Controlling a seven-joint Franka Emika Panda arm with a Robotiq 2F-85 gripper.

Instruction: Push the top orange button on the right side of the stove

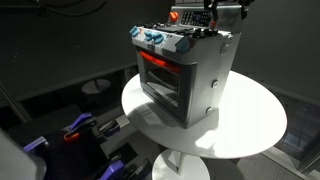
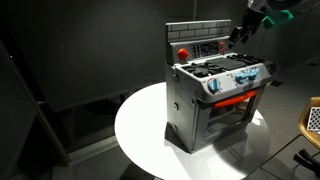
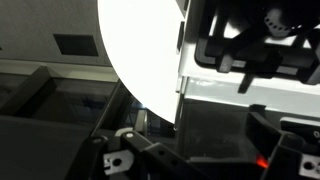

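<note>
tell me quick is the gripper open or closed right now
Black robot gripper: looks open, holding nothing, near the top of the boxy grey toy stove.

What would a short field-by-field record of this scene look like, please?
support: round white table
object: grey toy stove, upright on the table
oven window: dark
knobs: blue-and-white, along the front top edge
back panel: raised, brick-patterned
button: round, red-orange, on the back panel
gripper: near the panel's top, at the end away from that button
jaws: open
contact with stove: cannot tell
</note>
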